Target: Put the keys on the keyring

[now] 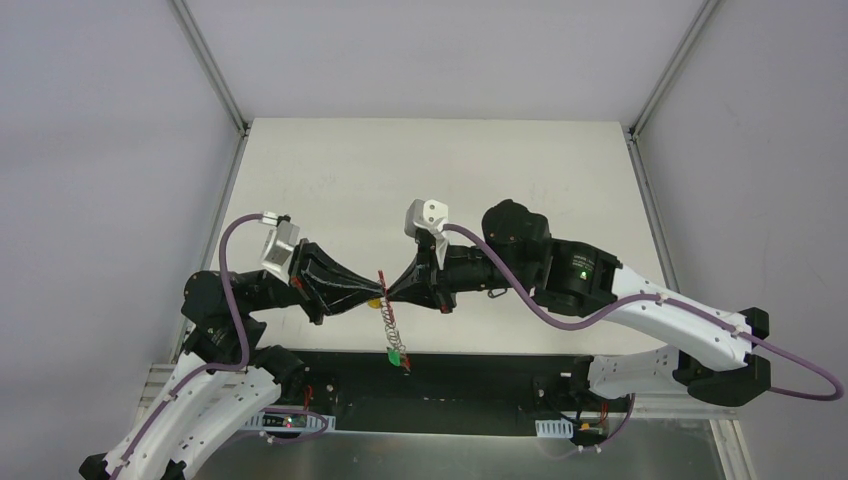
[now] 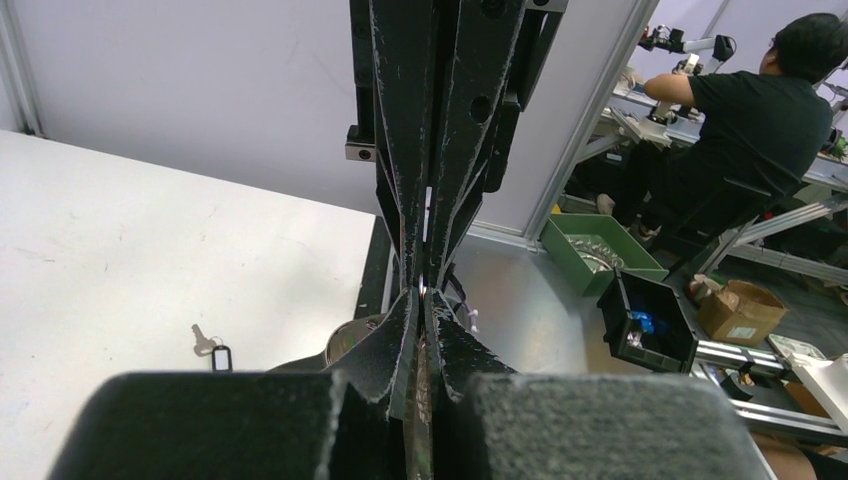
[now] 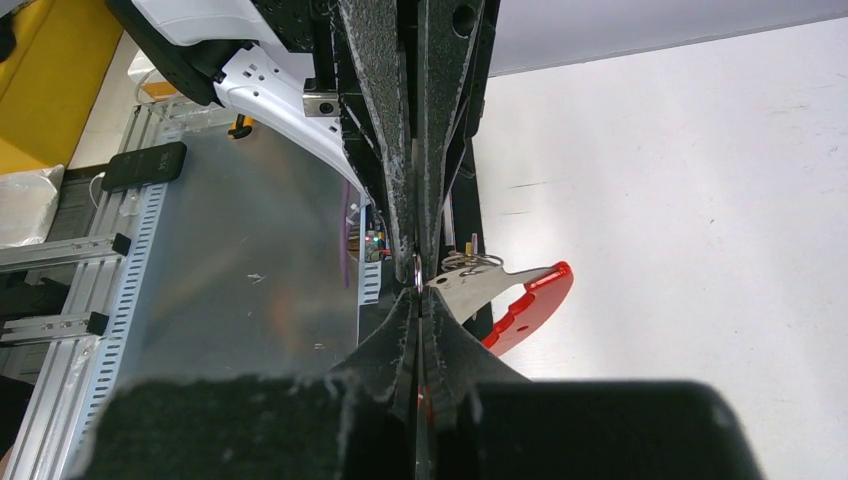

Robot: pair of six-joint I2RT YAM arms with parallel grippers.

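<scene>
Dangling keyring is pinched where left fingers meet right fingers.

The left arm and right arm are both showing white shells low down and black joints further out. A purple cable is looping along each. A green light is glowing on the right one. Scuffed black fingers are tapering to points.
</scene>
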